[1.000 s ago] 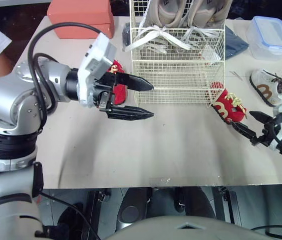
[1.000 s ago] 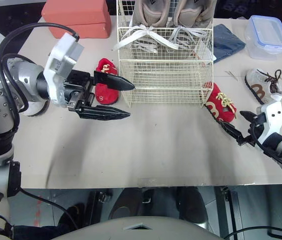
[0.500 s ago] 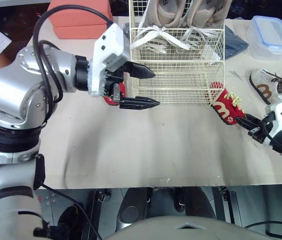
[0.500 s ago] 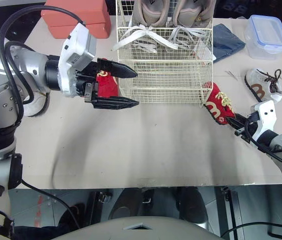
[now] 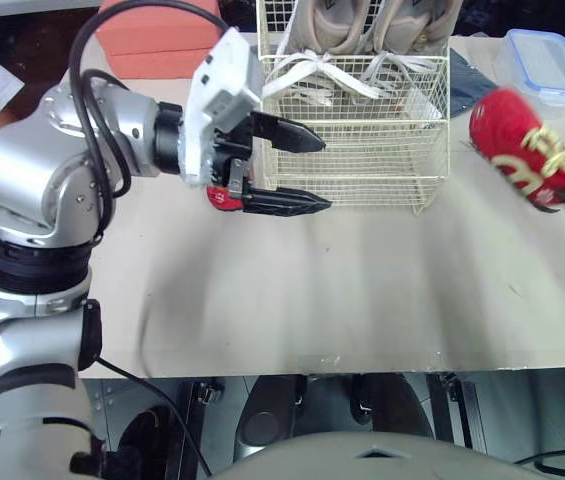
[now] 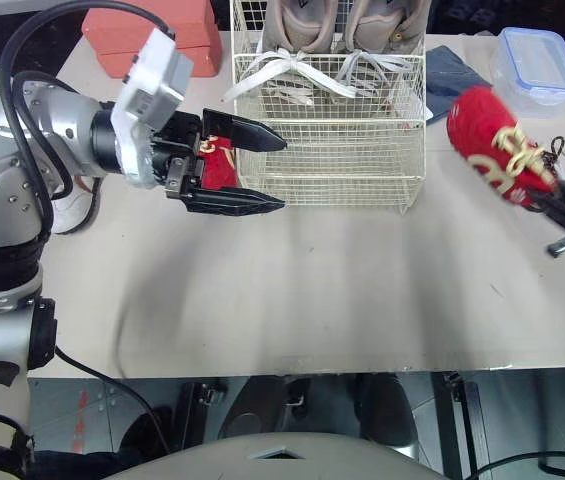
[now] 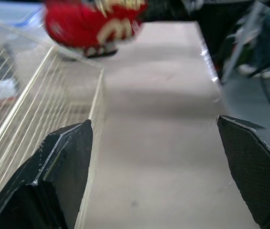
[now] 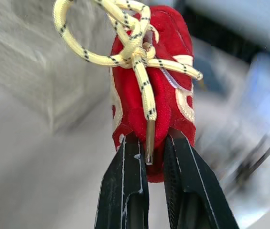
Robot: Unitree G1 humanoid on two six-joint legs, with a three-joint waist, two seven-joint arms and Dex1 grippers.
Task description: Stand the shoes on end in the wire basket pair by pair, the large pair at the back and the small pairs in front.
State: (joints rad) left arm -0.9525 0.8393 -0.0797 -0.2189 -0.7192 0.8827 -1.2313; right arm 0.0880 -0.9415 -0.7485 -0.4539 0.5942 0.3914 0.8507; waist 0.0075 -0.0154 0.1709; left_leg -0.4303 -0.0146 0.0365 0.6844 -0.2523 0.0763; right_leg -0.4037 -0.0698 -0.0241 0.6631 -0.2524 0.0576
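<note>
You've only the large pair (image 5: 382, 25) in the wire basket (image 5: 362, 150); right claw (image 8: 151, 143) grasps a red shoe (image 5: 517, 150), left claw (image 5: 320, 173) released.

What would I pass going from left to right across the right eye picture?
Orange-red rectangular box → white wire basket → red fabric shoe with yellow laces, up off the table.

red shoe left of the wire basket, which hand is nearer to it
Left. The open left hand hovers above that red shoe beside the wire basket. The right hand is past the basket's other side, holding the second red shoe up in the air.
</note>
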